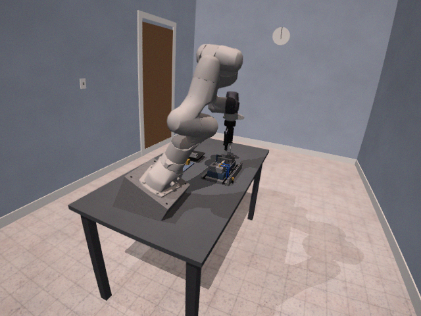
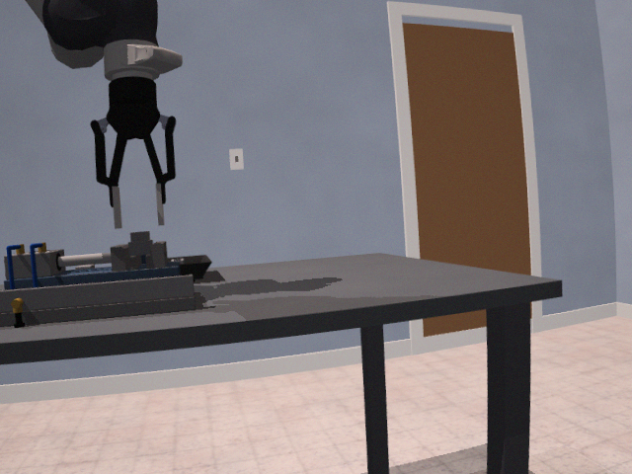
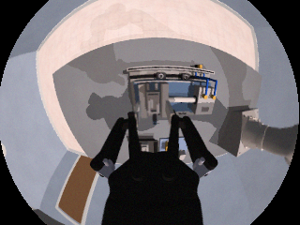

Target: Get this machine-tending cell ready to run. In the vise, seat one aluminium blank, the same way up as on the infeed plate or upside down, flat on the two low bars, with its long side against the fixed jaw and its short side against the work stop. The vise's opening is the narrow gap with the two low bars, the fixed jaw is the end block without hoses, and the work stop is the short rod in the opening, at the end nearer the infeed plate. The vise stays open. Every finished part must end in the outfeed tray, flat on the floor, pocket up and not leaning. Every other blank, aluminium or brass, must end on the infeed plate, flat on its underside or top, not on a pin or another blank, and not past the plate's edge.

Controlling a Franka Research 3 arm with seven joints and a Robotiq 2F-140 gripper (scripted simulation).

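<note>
The vise (image 2: pixel 102 269) sits near the table's far edge on a blue base, with blue hoses (image 2: pixel 20 257) on its end block. A grey block (image 2: pixel 140 238) sticks up above the vise jaws; I cannot tell whether it is a blank or a finished part. My gripper (image 2: pixel 137 220) hangs straight above that block, fingers pointing down and part open with nothing between them, a small gap above the block's top. It also shows in the top view (image 1: pixel 228 148) above the vise (image 1: pixel 222 167). The wrist view shows the vise (image 3: pixel 169 97) beyond the fingertips.
A long grey rail (image 2: pixel 97 295) with a yellow-topped knob (image 2: pixel 18 306) runs along the vise's front. A dark tray (image 2: pixel 197 265) lies behind the vise. A dark flat fixture (image 1: pixel 196 155) lies beside the arm's base (image 1: pixel 159 176).
</note>
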